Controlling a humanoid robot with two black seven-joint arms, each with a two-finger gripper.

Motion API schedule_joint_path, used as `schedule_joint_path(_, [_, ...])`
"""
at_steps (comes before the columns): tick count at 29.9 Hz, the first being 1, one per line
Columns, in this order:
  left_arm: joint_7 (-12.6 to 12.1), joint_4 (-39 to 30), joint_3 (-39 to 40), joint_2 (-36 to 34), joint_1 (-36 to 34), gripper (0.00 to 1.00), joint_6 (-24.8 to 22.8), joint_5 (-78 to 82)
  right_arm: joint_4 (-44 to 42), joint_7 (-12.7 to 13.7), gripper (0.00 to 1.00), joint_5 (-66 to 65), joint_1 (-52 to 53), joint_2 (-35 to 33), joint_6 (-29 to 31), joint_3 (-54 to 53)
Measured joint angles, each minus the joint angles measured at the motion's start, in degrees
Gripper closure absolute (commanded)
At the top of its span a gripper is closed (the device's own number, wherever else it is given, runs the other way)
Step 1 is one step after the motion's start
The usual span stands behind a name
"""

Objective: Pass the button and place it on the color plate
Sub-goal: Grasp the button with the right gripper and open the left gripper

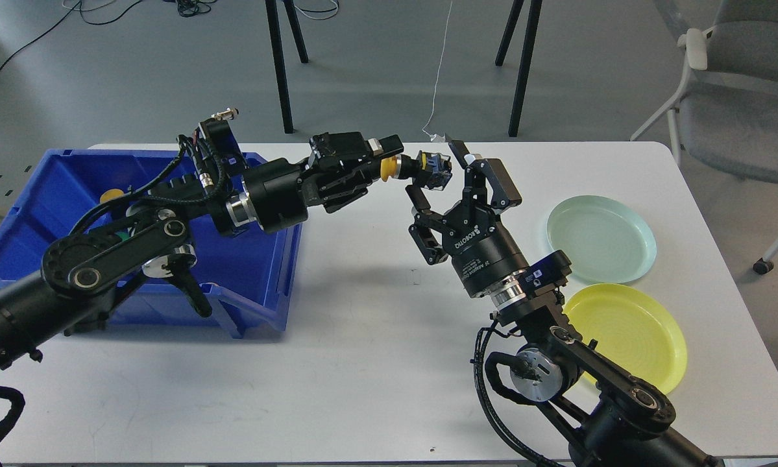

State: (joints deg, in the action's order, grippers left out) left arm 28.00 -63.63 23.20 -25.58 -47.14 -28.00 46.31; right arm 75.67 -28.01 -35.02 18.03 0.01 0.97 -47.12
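A button with a yellow cap (389, 167) and a dark body (435, 170) is held in the air above the white table (363, 363), between my two grippers. My left gripper (383, 163) comes from the blue bin side and is shut on the yellow cap end. My right gripper (442, 175) is open, its fingers standing on either side of the button's dark body; I cannot tell whether they touch it. A yellow plate (629, 334) lies at the right front and a pale green plate (601, 239) behind it, both empty.
A blue bin (259, 285) stands at the left under my left arm, with another yellow button (111, 194) inside. A grey chair (739, 110) stands at the far right and black stand legs (278, 65) behind the table.
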Motion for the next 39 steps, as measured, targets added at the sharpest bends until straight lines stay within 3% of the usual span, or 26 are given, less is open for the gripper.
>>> schedule_joint_path(8, [0.0,0.1,0.0,0.0,0.0,0.90,0.0,0.0,0.2,0.0,0.86,0.4,0.3,0.0,-2.2,0.2])
schedule_joint_path(20, [0.0,0.1,0.0,0.0,0.0,0.88,0.0,0.0,0.2,0.0,0.92,0.4,0.1,0.0,-2.5,0.1])
schedule_joint_path(26, [0.0,0.1,0.0,0.1,0.1,0.50,0.0,0.0,0.2,0.0,0.93,0.5,0.1,0.0,-2.6,0.1])
schedule_joint_path(30, [0.0,0.0,0.2,0.2,0.3,0.32,0.0,-1.5,0.3,0.0,0.94,0.5,0.1,0.0,-2.6,0.1])
schedule_joint_path(39, [0.0,0.1,0.2,0.2,0.6,0.18,0.0,-3.1,0.4,0.0,0.95,0.5,-0.2,0.0,-2.6,0.1])
